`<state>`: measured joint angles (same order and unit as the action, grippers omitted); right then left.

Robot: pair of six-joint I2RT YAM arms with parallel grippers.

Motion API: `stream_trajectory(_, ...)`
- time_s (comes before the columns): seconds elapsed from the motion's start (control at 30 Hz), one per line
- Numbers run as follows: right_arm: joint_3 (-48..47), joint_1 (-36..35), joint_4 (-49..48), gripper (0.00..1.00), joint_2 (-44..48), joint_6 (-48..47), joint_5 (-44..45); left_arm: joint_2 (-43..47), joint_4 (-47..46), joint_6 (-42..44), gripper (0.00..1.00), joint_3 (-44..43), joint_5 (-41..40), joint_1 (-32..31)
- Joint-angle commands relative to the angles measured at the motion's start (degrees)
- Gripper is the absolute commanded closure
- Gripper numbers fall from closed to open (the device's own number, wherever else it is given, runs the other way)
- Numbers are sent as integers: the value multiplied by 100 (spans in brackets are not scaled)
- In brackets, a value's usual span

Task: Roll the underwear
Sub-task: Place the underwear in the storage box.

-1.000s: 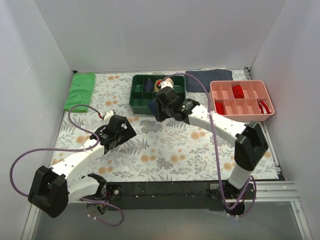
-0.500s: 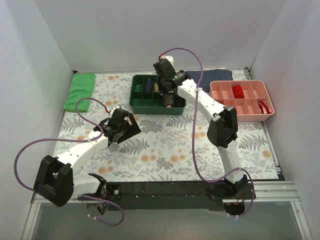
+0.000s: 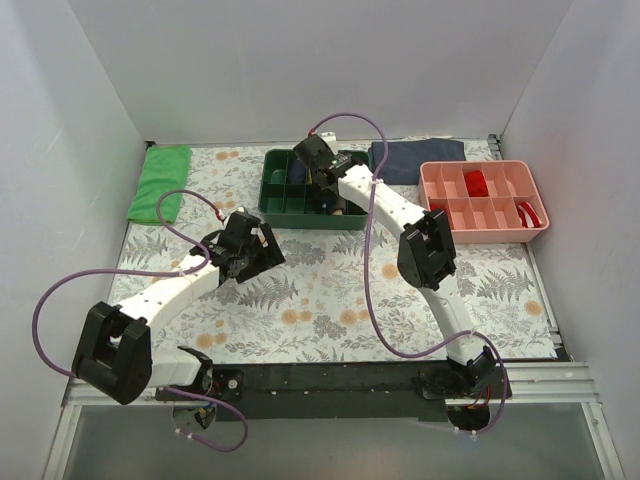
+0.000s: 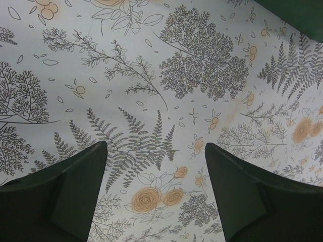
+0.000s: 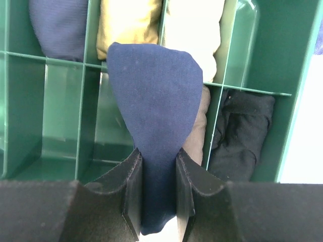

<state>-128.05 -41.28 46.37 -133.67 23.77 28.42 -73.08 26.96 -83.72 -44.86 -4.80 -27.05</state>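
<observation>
left arm (image 3: 170,292): white links, chunky black joint housings | right arm (image 3: 385,205): same white-and-black build | purple cable (image 3: 36,320): thin, looping at lower left; a second one right of centre | left fingers (image 4: 55,196): dark, matte, blunt wedges | right fingers (image 5: 133,186): dark, flat-faced

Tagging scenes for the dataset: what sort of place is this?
Probably a lab test cell: bare white panel walls box in a floral-cloth table holding a green plastic divider tray and a pink one.

We see the underwear (image 5: 151,101) as a smooth navy bundle, rounded at its far end. The right gripper (image 5: 157,161) pinches its near end above the green tray (image 5: 60,126).
</observation>
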Motion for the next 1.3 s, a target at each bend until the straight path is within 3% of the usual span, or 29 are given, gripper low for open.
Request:
stream_trajectory(0.0,-510,-21,38,99,-194,66,24,83,46,93,22,-84,110,59)
stream_trajectory(0.77,-668,-100,-172,99,-775,541,-856,-268,-86,321,22,-84,392,200)
stream_trajectory(1.07,-765,-197,-191,99,-827,673,-882,-356,-156,330,22,-49,471,261)
stream_trajectory(1.27,-520,-205,-163,99,-626,664,-373,-365,-139,339,22,-67,471,288)
